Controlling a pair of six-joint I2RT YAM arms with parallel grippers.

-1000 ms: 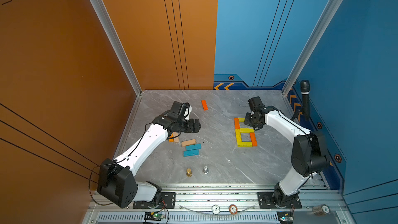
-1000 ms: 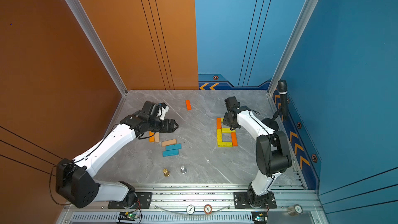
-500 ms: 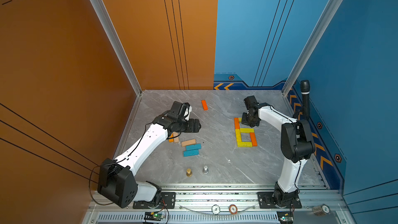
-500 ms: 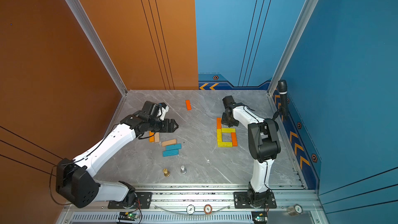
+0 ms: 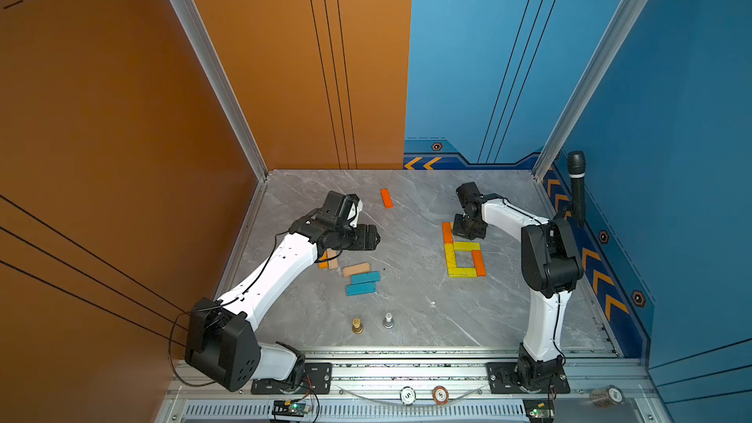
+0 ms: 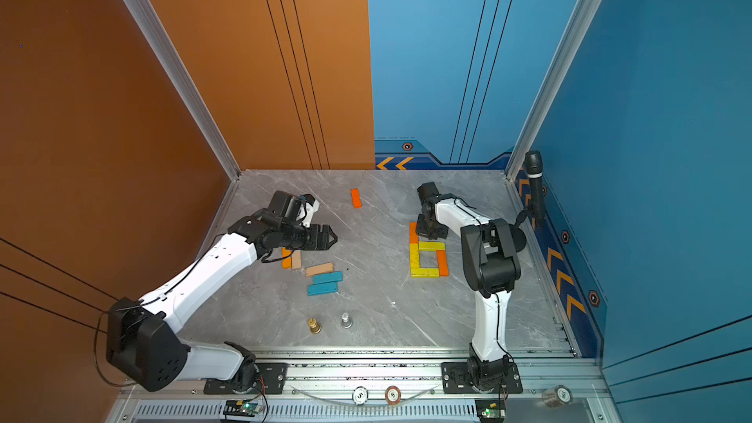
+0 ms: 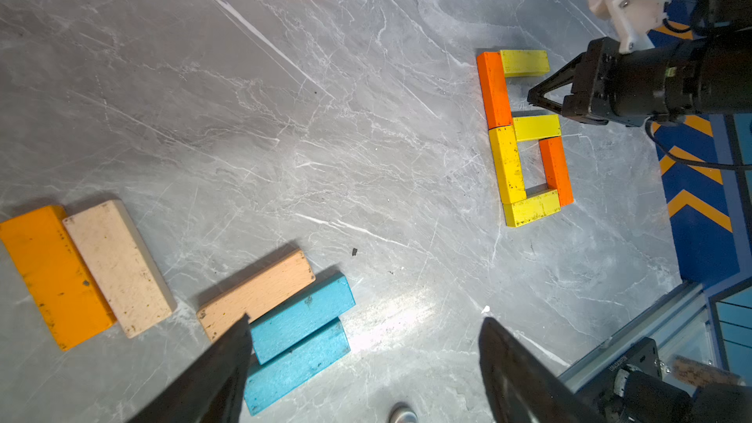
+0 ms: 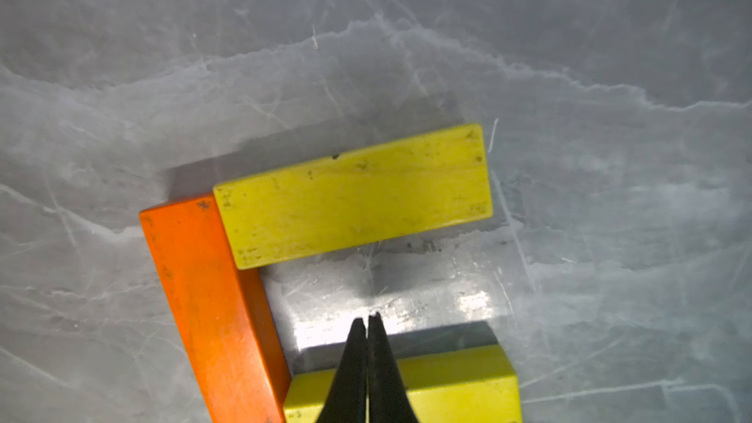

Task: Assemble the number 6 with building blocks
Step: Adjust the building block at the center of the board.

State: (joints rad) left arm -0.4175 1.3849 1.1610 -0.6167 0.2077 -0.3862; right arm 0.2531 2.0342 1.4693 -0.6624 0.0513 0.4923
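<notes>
The building blocks on the right form a figure: an orange upright (image 5: 447, 232), a yellow bar (image 5: 466, 245), and below them a loop of a yellow (image 5: 449, 260), an orange (image 5: 479, 262) and a yellow block (image 5: 464, 273). A top yellow bar (image 8: 354, 195) joins the orange upright (image 8: 203, 278); my right arm hides it in both top views. My right gripper (image 8: 368, 319) is shut and empty, hovering between the two yellow bars. My left gripper (image 7: 364, 321) is open and empty, above the loose tan (image 7: 256, 295) and teal blocks (image 7: 301, 315).
A lone orange block (image 5: 386, 198) lies toward the back. An orange and tan pair (image 7: 81, 270) sits under my left arm. Gold (image 5: 357, 325) and silver (image 5: 388, 320) pawns stand near the front. A microphone (image 5: 576, 185) hangs on the right wall. Chip discs (image 5: 407, 395) lie on the rail.
My right arm's elbow has swung left and folded closer, while its shut gripper has shifted slightly left over the top of the figure. The left arm has not moved.
</notes>
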